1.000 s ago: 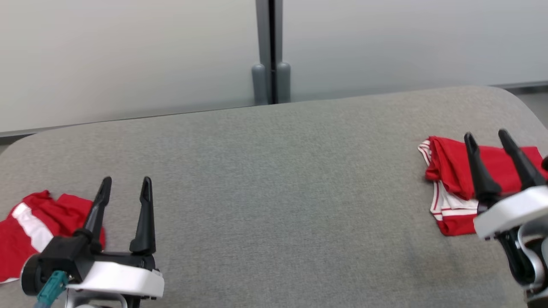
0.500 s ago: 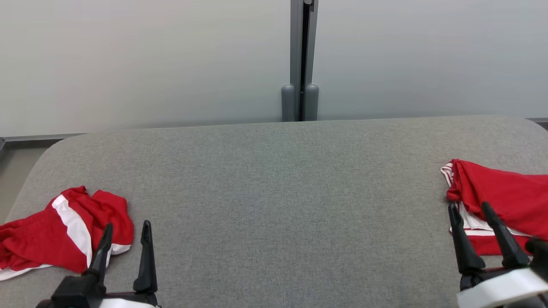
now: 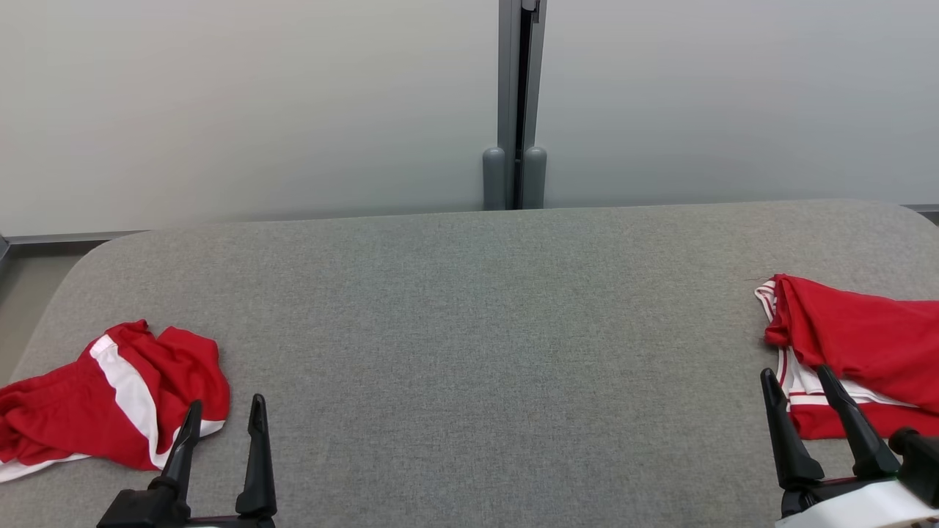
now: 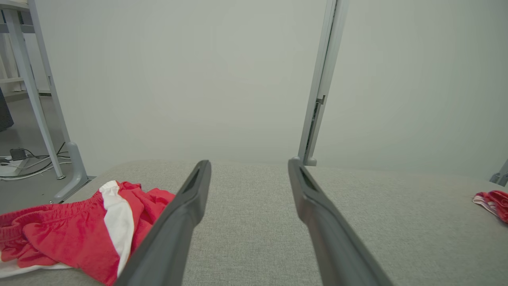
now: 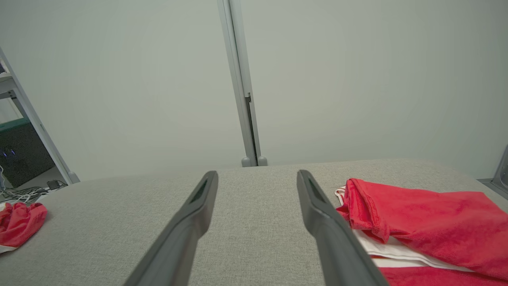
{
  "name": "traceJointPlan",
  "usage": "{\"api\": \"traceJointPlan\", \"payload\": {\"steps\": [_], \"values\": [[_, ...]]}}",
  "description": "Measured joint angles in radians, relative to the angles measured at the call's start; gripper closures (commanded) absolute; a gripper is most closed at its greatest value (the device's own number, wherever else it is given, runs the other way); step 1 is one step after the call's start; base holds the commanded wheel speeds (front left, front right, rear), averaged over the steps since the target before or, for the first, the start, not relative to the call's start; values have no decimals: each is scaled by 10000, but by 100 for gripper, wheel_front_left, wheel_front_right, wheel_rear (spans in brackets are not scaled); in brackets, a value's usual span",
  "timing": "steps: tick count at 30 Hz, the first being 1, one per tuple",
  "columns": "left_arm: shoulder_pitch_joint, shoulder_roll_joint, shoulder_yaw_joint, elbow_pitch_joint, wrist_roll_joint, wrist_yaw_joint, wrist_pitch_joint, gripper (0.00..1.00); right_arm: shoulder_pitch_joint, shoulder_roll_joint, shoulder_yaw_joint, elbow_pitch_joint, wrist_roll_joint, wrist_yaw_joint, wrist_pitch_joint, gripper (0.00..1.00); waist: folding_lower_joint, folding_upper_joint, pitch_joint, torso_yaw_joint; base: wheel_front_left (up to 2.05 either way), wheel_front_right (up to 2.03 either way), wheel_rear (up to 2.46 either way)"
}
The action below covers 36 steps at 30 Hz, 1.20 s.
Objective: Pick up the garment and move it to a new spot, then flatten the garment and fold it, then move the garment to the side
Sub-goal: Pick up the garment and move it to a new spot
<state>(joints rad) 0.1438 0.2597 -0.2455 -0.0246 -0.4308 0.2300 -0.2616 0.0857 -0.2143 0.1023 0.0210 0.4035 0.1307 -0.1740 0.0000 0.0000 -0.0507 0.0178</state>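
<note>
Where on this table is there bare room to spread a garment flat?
The middle of the grey table is bare, from the crumpled red garment on the left to the folded red garment on the right, back to the partition post. Both ends are crowded, with the open left gripper and right gripper beside those piles.

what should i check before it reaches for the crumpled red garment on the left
1. The left hand is open and empty: ok.
2. The right hand is open and empty: ok.
3. The crumpled red garment lies loose on the table beside the left hand, with nothing on top: ok.
4. The whole crumpled red garment is in sight: not ok, it runs off the head view's left edge.
5. There is room between the two garments for spreading: ok.
6. The right hand is apart from the folded red garment: ok, its fingers only overlap that garment's edge in the head view because it is held above the table.
</note>
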Motion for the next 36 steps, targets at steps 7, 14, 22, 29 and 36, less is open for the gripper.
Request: {"api": "traceJointPlan", "payload": {"steps": [7,14,22,29,36], "values": [[-2,-128,199,63,194,-268,0,0,-15,33,13,48,-15,0,2,0,0,0,-8,78,0,0,0],[-8,-140,407,75,290,-370,-2,0,-15,75,88,86,-73,0,48,0,0,0,15,318,0,0,0],[-65,-71,502,117,343,-420,-10,0,-17,188,339,125,-73,0,107,0,0,0,45,1105,0,0,0],[-195,44,500,140,314,-437,240,0,-174,245,581,255,-52,0,151,0,0,0,36,2175,0,0,0],[-129,173,610,-4,167,-347,458,0,-266,351,788,284,-48,0,201,0,0,0,40,3304,0,0,0]]}}
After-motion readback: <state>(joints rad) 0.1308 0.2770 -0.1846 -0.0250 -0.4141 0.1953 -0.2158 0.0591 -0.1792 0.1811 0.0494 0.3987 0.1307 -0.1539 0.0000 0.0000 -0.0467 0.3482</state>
